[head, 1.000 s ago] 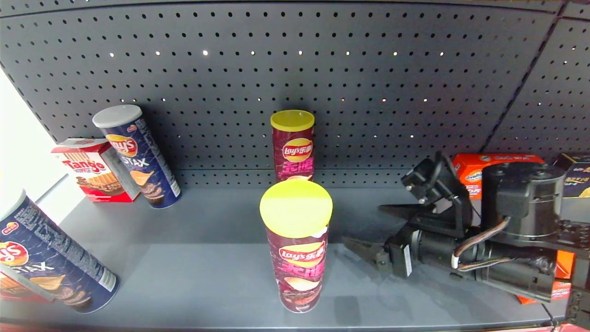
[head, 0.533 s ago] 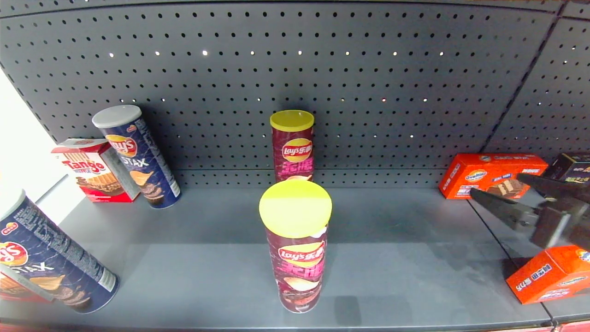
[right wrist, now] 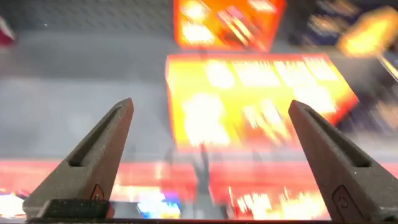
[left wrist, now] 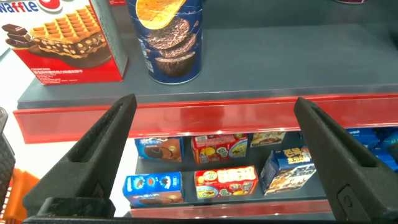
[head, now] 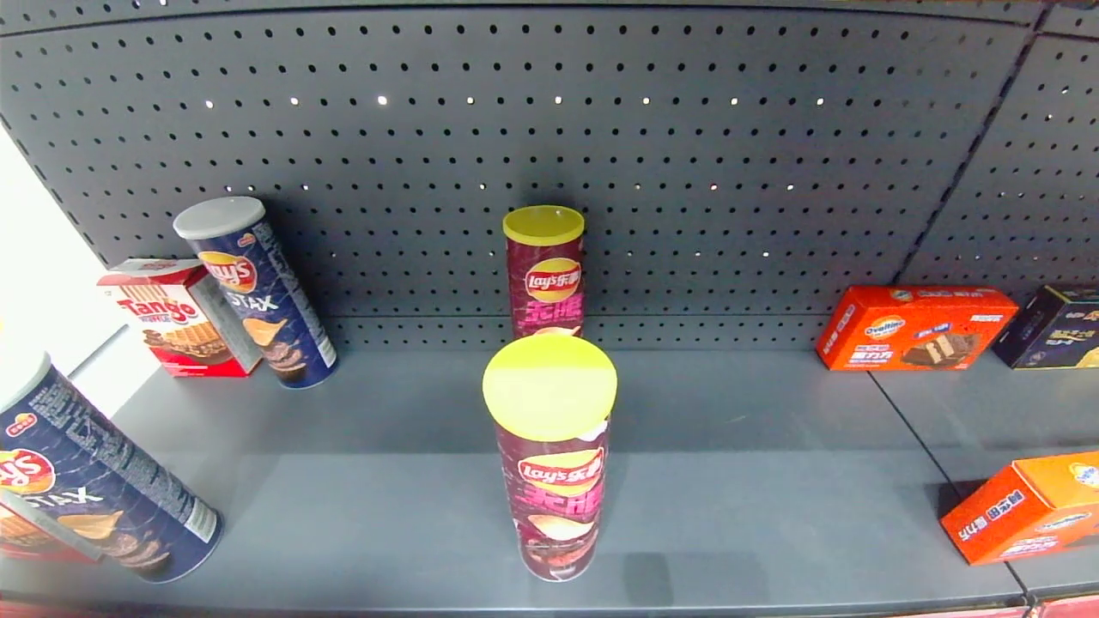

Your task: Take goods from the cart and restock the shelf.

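Currently on the shelf (head: 755, 481): a maroon chip can (head: 554, 481) with a yellow lid is standing upright near the front edge, at 6 o'clock from the shelf's middle.
Second maroon can (head: 544, 275): it is standing upright at 12 o'clock from the first, against the pegboard back (head: 687, 129) and well apart from it.
Blue cans: the back blue can (head: 258, 296) is standing at 10 o'clock, just beside a red wafer box (head: 172, 318); the front blue can (head: 94, 481) is sitting at 8 o'clock by the front edge.
Orange boxes: the back orange box (head: 914, 328) is lying at 2 o'clock with a dark box (head: 1052, 326) near it; the front orange box (head: 1022, 506) is lying at 4 o'clock.
Left tool (left wrist: 214, 104): it is gaping wide and gripping nothing, facing a red shelf edge (left wrist: 205, 118), beyond which a waffle box (left wrist: 62, 40) and a navy can (left wrist: 169, 37) are standing.
Right tool (right wrist: 211, 104): it is gaping wide and gripping nothing, facing a blurred orange carton (right wrist: 255, 99).
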`<state>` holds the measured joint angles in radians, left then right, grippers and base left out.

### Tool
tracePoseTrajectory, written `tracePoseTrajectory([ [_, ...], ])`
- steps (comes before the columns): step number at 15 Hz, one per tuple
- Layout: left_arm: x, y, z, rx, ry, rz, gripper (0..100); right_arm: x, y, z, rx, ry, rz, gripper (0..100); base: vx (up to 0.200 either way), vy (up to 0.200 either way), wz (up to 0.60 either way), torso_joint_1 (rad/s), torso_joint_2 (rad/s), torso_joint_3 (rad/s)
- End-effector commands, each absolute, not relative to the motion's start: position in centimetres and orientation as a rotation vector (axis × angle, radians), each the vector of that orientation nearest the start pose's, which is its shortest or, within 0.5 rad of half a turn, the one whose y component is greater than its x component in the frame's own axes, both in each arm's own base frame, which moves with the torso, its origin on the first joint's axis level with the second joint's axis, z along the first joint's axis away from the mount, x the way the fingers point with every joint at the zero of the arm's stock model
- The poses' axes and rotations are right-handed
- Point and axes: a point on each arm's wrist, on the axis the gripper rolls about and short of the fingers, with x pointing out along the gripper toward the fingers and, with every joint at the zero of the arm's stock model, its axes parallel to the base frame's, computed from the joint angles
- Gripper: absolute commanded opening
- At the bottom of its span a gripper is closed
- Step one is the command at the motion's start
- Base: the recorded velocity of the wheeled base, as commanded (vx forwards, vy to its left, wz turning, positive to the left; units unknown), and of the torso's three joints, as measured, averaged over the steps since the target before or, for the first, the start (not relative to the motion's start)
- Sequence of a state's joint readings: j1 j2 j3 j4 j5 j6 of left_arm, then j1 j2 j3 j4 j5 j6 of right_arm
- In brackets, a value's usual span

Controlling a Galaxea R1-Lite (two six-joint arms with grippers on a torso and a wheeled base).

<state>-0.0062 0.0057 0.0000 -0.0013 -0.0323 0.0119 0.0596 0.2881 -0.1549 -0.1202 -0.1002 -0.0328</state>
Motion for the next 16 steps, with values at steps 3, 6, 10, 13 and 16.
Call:
tracePoseTrajectory([
  [3, -2.2, -0.1, 7.6, 0.012, 0.004, -0.037, 100, -2.3, 0.0, 8.3, 0.015, -0.071, -0.006, 100, 0.0, 0.0, 0.0, 0.0, 0.0, 0.0],
  [6, -2.2, -0.1, 7.6, 0.012, 0.004, -0.037, 100, -2.4, 0.0, 8.2, 0.015, -0.043, -0.004, 100, 0.0, 0.0, 0.0, 0.0, 0.0, 0.0],
  [10, -2.2, -0.1, 7.6, 0.012, 0.003, -0.037, 100, -2.3, 0.0, 7.6, -0.035, 0.001, 0.026, 100, 0.0, 0.0, 0.0, 0.0, 0.0, 0.0],
  [13, -2.3, -0.1, 7.6, 0.014, -0.002, -0.032, 100, -2.3, 0.0, 7.6, -0.011, -0.002, 0.006, 100, 0.0, 0.0, 0.0, 0.0, 0.0, 0.0],
  [16, -2.3, -0.1, 7.6, 0.011, -0.003, -0.026, 100, -2.3, 0.0, 7.6, -0.011, -0.003, 0.006, 100, 0.0, 0.0, 0.0, 0.0, 0.0, 0.0],
])
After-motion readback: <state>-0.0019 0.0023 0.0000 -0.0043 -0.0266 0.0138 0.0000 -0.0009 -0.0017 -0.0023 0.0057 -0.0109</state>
